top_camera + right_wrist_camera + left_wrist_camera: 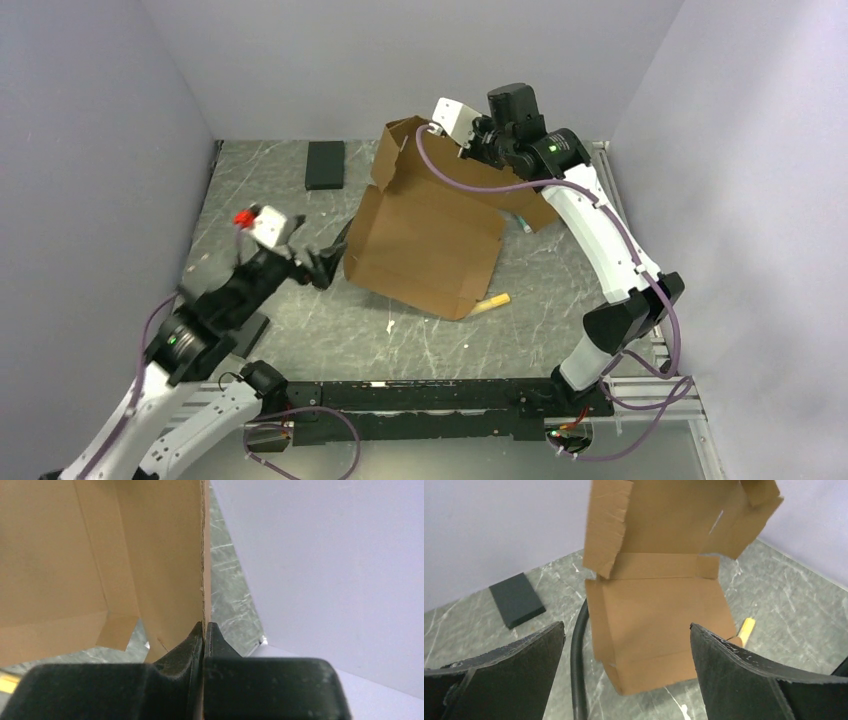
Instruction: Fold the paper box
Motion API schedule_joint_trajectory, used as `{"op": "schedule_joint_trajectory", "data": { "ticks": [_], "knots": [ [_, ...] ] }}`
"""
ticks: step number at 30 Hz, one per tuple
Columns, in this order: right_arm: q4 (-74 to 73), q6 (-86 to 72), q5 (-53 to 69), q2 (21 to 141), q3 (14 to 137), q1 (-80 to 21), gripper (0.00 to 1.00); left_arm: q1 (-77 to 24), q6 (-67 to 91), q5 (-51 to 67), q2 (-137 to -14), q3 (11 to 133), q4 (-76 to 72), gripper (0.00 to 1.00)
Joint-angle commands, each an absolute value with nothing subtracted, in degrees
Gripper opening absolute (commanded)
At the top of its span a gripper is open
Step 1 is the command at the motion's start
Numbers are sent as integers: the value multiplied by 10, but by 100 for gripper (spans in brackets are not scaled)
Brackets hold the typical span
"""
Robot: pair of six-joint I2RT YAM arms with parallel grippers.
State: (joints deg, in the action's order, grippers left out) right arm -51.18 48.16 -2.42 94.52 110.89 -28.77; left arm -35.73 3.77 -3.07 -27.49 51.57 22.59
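We see the paper box half-formed: its lower panel lies on the table and its upper flaps stand raised. The right gripper clamps the edge of one upright flap, with the cardboard pinched between its closed fingers. The left gripper holds its fingers wide apart, and the box lies ahead of the gap between them. A black block lies beyond the left finger. A tan stick lies beyond the right finger, beside the box.

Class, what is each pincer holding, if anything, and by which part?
The right pincer is shut on the paper box, pinching the edge of a raised panel. The left pincer is open, holding nothing.
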Motion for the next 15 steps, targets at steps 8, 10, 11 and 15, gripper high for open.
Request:
{"op": "schedule_joint_trajectory", "data": {
  "ticks": [8,10,11,15],
  "knots": [
    [-497,498,-27,952,1101,-315,0,-350,-34,14,-447,474,-23,99],
    [-496,484,-25,959,1095,-314,0,-349,-30,2,-460,428,-106,100],
    [-496,478,-23,961,1092,-315,0,-347,-36,2,-467,406,-152,100],
    [-502,467,-17,970,1093,-315,0,-345,-69,-7,-530,334,-379,99]
  ]
}}
